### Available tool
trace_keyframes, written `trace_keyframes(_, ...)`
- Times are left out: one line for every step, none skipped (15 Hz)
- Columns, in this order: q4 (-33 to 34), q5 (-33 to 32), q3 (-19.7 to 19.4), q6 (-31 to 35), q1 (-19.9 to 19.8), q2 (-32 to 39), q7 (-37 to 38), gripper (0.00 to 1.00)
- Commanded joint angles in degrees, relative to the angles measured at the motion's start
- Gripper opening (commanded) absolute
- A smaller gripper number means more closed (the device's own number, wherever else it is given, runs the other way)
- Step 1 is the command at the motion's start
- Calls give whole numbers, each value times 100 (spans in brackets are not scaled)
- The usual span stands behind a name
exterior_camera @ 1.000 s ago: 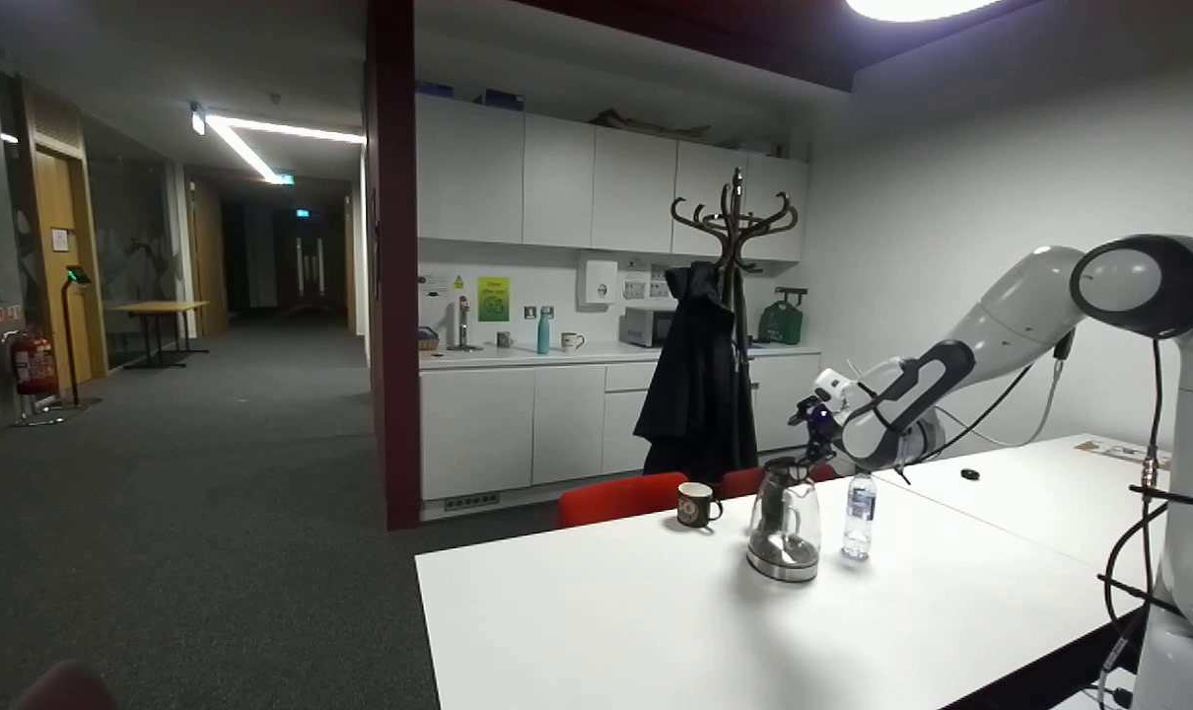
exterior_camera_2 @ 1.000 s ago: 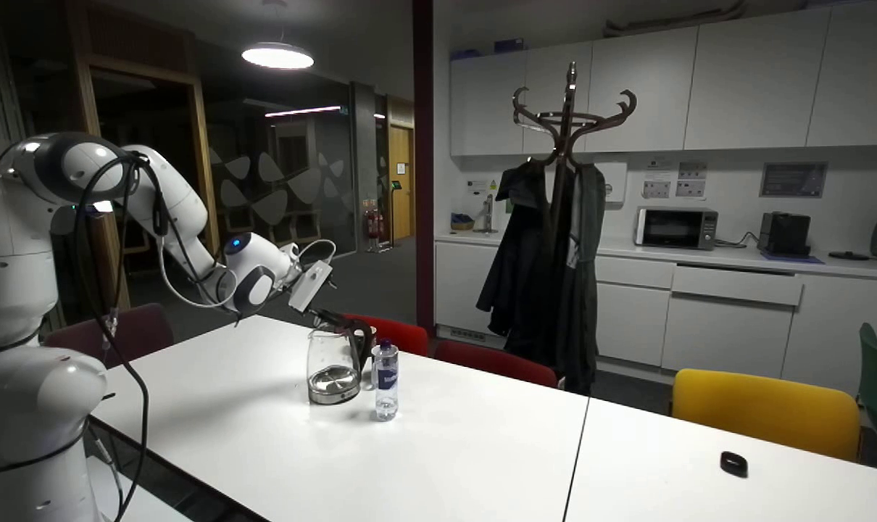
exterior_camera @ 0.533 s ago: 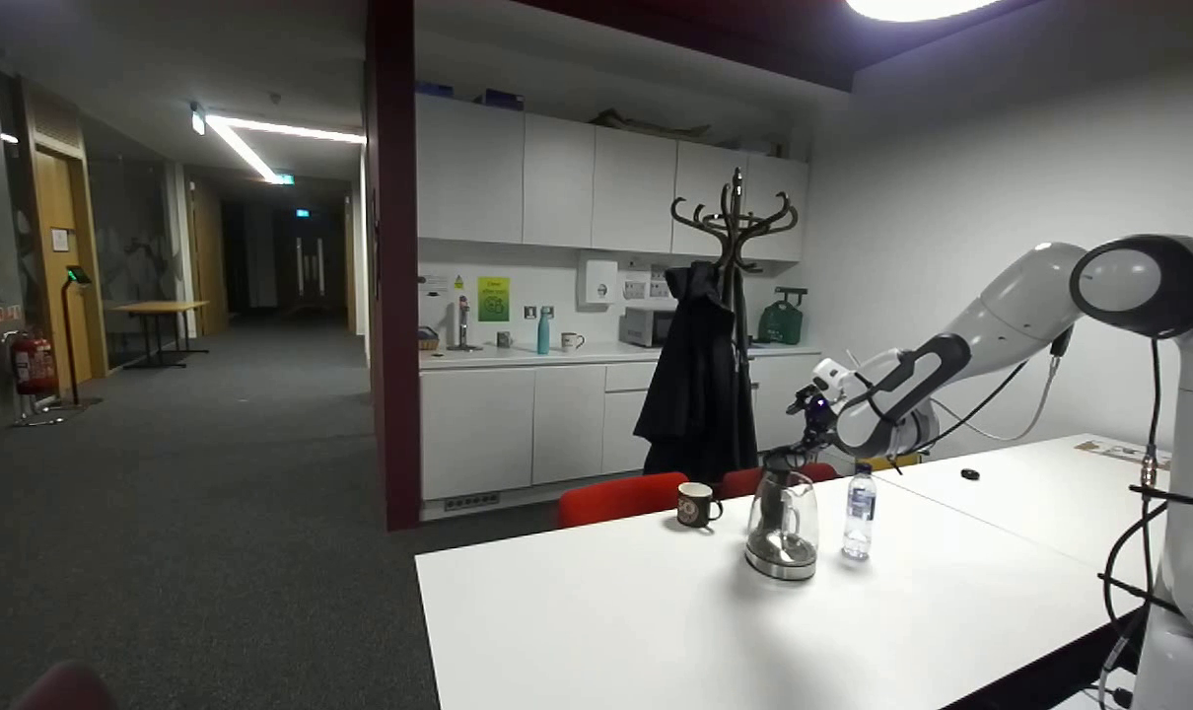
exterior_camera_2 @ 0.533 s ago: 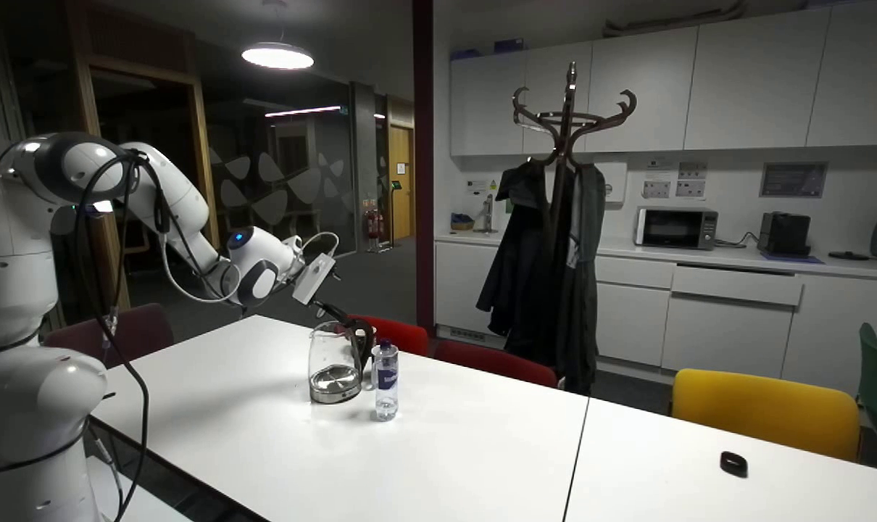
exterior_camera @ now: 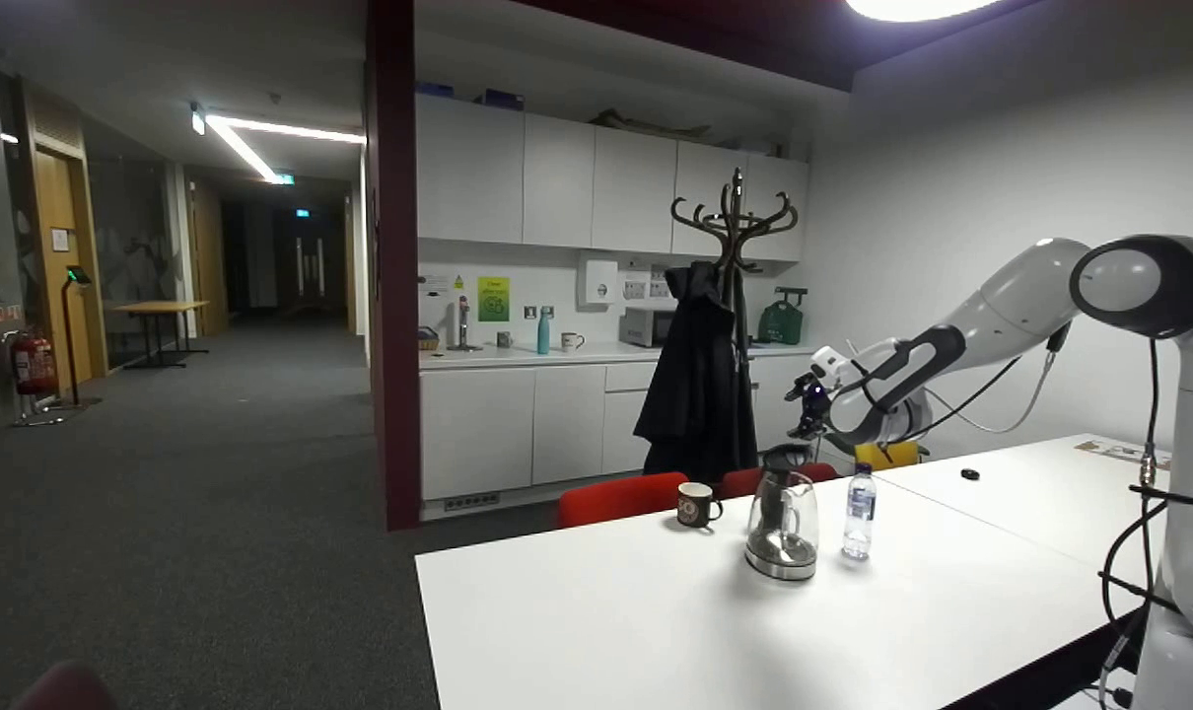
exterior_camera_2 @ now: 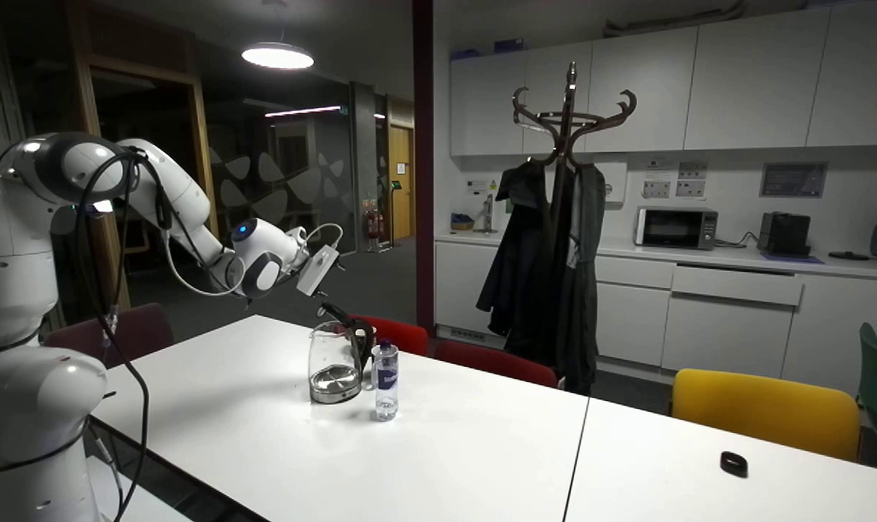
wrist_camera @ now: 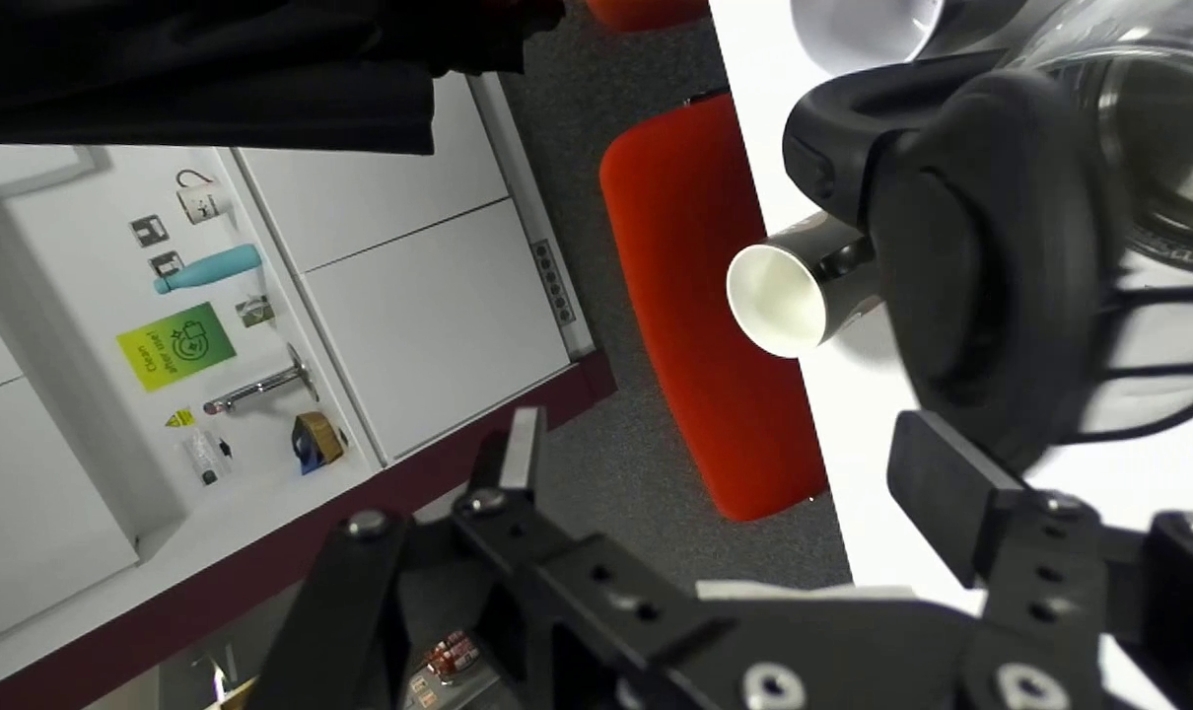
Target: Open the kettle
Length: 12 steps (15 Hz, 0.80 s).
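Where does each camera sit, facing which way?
In an exterior view: apart from the white arm at picture right, facing grey corridor and white rectangular cupboards.
In an exterior view: also apart, arm at picture left, facing dark curved coat stand.
Wrist view: on the arm, facing cupboards past a black and clear glass kettle; open black gripper at bottom.
Shared in both exterior views: kettle, clear plastic bottle.

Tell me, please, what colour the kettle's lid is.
The lid is black; it shows best in the wrist view.

Kettle (exterior_camera: 780,528) on table (exterior_camera: 616,621); in exterior view mug (exterior_camera: 694,507) left, bottle (exterior_camera: 859,518) right, chairs (exterior_camera: 621,499) behind.
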Motion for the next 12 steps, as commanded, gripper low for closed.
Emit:
trace_keyframes(298,219,-71,-202,74,89,-107,80)
trace_keyframes(332,245,-77,-230,79,98,-103,95)
trace_keyframes(360,264,-81,-253,83,106,-97,93)
trace_keyframes(378,280,-85,-271,85,111,-95,98)
trace_keyframes(389,301,-90,-293,90,114,-88,100)
trace_keyframes(391,324,-90,-330,97,107,-72,100)
trace_keyframes(388,373,-93,-395,108,92,-54,100)
trace_keyframes(367,396,-79,-440,113,61,-25,100)
trace_keyframes(354,436,-76,-524,125,29,3,100)
trace_keyframes(324,486,-67,-689,141,-31,64,100)
trace_keyframes(302,513,-68,-833,158,-64,114,100)
trace_keyframes(282,528,-70,-985,181,-96,175,100)
